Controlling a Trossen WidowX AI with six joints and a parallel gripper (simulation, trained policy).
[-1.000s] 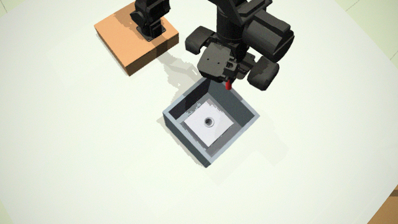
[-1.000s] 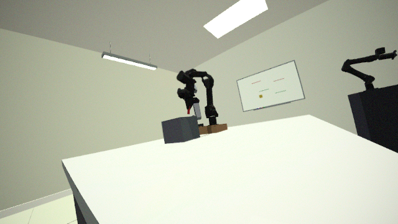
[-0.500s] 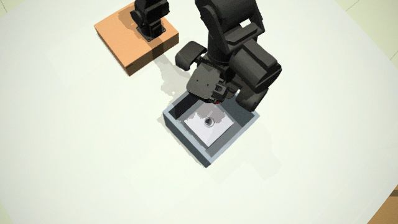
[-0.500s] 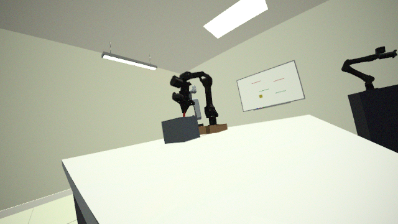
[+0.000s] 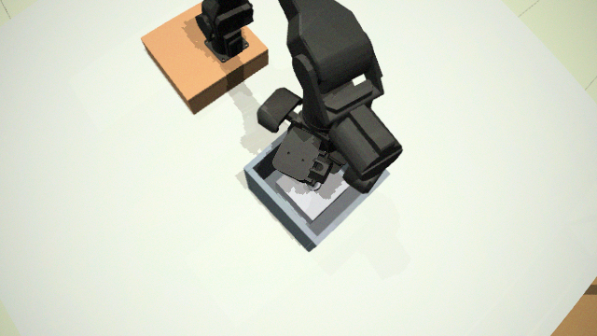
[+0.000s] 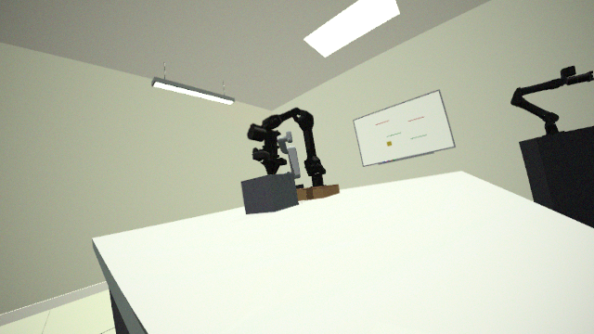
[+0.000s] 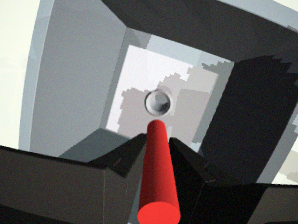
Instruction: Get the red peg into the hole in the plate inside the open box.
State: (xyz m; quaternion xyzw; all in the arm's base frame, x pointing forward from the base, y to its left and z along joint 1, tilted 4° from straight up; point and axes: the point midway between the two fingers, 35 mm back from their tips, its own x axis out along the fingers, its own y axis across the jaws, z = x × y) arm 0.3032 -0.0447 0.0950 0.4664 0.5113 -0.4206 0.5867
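The red peg [image 7: 159, 170] is grasped between the two dark fingers of the tool [image 5: 322, 173] [image 6: 271, 171] [image 7: 157, 142], which are closed on its sides. In the wrist view its bright round near end is at six o'clock, and its slimmer-looking far end points to twelve o'clock, toward a round hole [image 7: 158, 103]. The peg is outside that hole; how high its far end stands above it is hard to judge. In the top view the arm and tool hide the peg, and the exterior view does not show it either. The hole is in a pale square plate [image 5: 312, 205] [image 7: 135, 62] at the bottom of an open gray box [image 5: 281, 206] [image 6: 269, 195] [image 7: 75, 75]. The exterior view shows the tool pointing down at the box's opening. The box sits on a white tabletop [image 5: 140, 210] [image 6: 325, 255] [image 7: 7, 75]. Seen from the top, the black arm [image 5: 326, 56] [image 6: 308, 134] reaches over it from twelve o'clock. The arm's orange base block [image 5: 182, 65] [image 6: 327, 191] lies between ten and eleven o'clock from the box. In the exterior view, a whiteboard [image 6: 404, 130] hangs at two o'clock from the box.
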